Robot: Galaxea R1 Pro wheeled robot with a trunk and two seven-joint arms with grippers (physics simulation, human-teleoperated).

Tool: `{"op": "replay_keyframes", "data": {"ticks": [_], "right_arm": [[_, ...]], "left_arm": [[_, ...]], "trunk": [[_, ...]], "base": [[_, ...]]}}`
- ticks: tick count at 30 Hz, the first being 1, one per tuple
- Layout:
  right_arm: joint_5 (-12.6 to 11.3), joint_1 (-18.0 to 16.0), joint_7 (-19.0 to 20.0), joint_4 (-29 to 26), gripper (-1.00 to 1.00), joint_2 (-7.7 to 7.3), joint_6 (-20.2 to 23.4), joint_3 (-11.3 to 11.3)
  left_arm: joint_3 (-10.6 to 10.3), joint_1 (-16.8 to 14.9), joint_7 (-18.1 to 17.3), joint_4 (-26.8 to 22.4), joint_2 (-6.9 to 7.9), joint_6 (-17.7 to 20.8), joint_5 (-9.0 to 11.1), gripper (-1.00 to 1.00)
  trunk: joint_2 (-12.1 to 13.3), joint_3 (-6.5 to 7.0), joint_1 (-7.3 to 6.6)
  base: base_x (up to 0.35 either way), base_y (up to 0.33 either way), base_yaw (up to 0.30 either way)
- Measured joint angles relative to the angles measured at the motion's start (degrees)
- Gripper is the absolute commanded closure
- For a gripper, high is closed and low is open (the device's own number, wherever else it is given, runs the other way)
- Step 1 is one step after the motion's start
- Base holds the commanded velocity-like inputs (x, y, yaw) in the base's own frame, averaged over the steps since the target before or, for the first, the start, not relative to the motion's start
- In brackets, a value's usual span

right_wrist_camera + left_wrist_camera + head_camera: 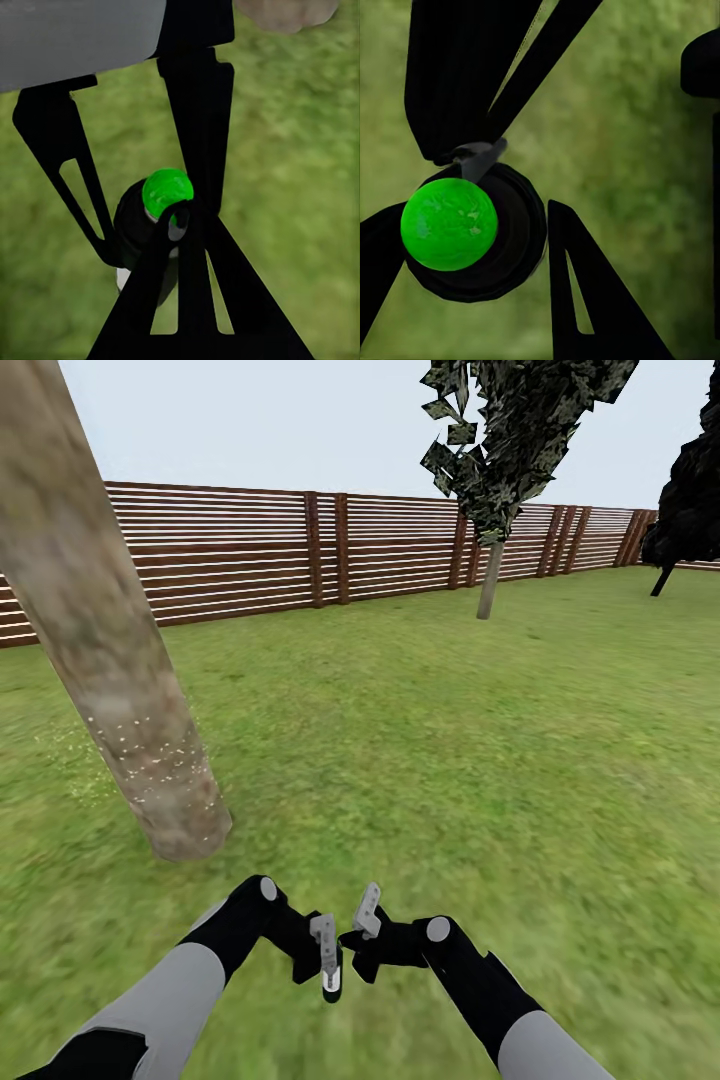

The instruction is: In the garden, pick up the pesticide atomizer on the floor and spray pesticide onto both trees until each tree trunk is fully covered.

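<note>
The lawn is spread out to a slatted wooden fence. At its near left side a thick, mottled tree trunk is seen leaning across the head view, its lower part already flecked with pale droplets. A second tree is set well apart, near the fence at the far right, and looks unsprayed.

The spray bottle is held low over the grass between the two arms. It is clamped by the left gripper, whose jaws are closed against its dark body, with the green cap seen end-on. The right gripper is just beside it; its jaws are narrowed around the bottle's top, though a firm grip cannot be told.

The bottle's long axis is judged roughly upright; which way the nozzle faces cannot be told.

To spray well, the nozzle should be turned toward the near trunk, and the bare upper bark should be covered before the far tree is approached.
</note>
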Motion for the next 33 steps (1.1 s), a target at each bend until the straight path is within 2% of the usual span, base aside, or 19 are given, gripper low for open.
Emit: {"op": "replay_keyframes", "data": {"ticks": [26, 33], "right_arm": [[0.00, 0.00, 0.00, 0.09, 1.00, 0.00, 0.00, -0.03], [0.09, 0.00, 0.00, 0.09, 1.00, 0.00, 0.00, -0.03]], "left_arm": [[0.24, -0.88, 0.00, 0.04, -0.03, -0.04, 0.18, 1.00], [0.25, -0.82, 0.00, 0.09, -0.52, -0.08, 0.18, 1.00]], "trunk": [[0.00, 0.00, 0.00], [0.00, 0.00, 0.00]], "base": [[0.000, 0.000, 0.000], [0.000, 0.000, 0.000]]}}
